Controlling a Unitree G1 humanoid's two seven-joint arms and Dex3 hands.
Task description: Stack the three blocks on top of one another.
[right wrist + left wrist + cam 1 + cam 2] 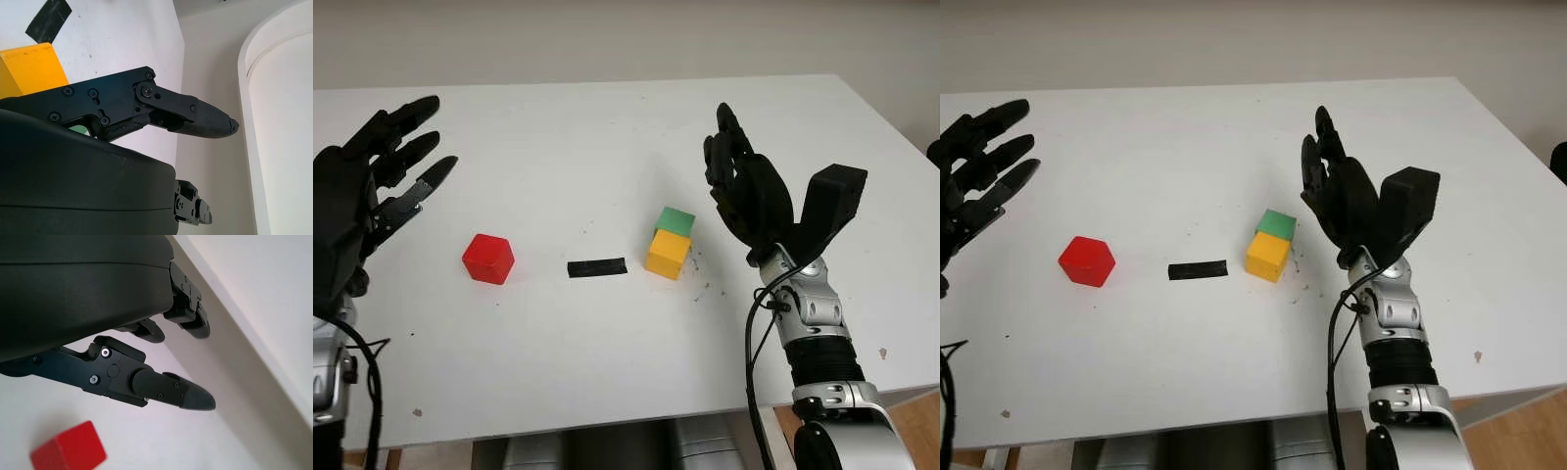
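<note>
Yellow block [667,254]: table centre, touching green block [676,221] at its 1 o'clock, on the table. Red block [488,258]: apart, at 9 o'clock. Black tape strip [597,267]: between red and yellow. White table [568,352], speckled; pale wall behind. Right hand [741,186]: open, holding nothing, at 3 o'clock of the pair. Left hand [372,186]: open, at 9 o'clock. Right wrist view: yellow face, tape.

No legible text or markings.
</note>
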